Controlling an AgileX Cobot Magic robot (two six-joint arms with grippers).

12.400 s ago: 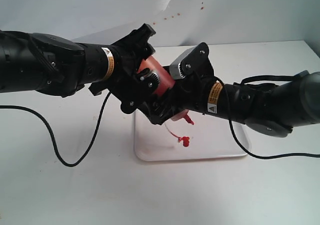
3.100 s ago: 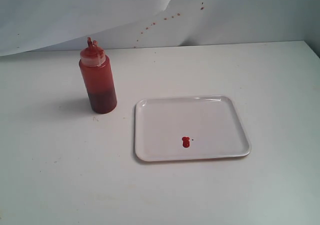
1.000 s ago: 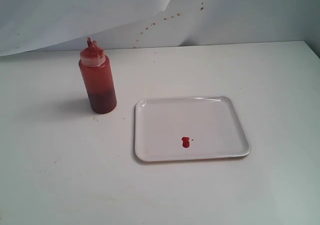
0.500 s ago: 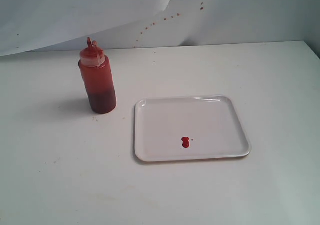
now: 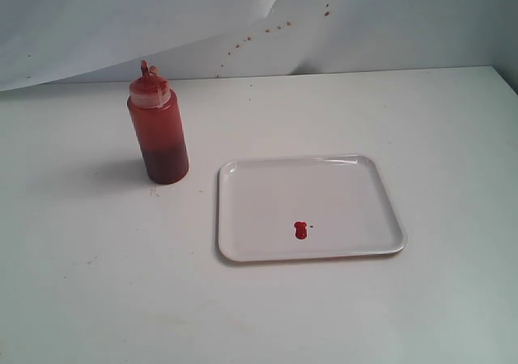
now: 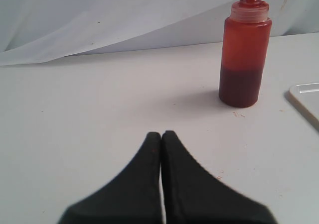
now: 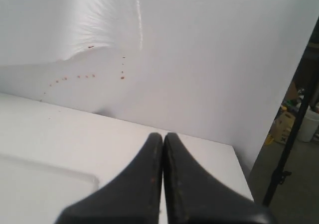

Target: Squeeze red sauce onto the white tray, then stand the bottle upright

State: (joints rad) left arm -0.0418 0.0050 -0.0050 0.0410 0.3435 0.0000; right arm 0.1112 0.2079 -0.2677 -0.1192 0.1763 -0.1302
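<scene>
The bottle [image 5: 159, 129] stands upright on the table, left of the white tray [image 5: 356, 186], a short gap between them. A small blob of red sauce [image 5: 301, 230] lies on the tray's near half. Neither arm shows in the exterior view. In the left wrist view the bottle [image 6: 245, 59] stands well beyond my left gripper [image 6: 161, 133], which is shut on nothing; a corner of the tray [image 6: 305, 98] shows at the edge. My right gripper [image 7: 163, 135] is also shut and empty, above the table, with a corner of the tray [image 7: 45, 189] beside it.
A white backdrop sheet [image 5: 162, 24] with small reddish-brown specks [image 5: 267, 31] hangs behind the table. The table's right edge [image 7: 239, 169] drops off near my right gripper, with a dark stand [image 7: 289, 149] and boxes beyond it.
Neither the bottle nor the tray has moved over the last three seconds. Earlier, both grippers held the tilted bottle over the tray; now the bottle stands alone and both arms have withdrawn.
</scene>
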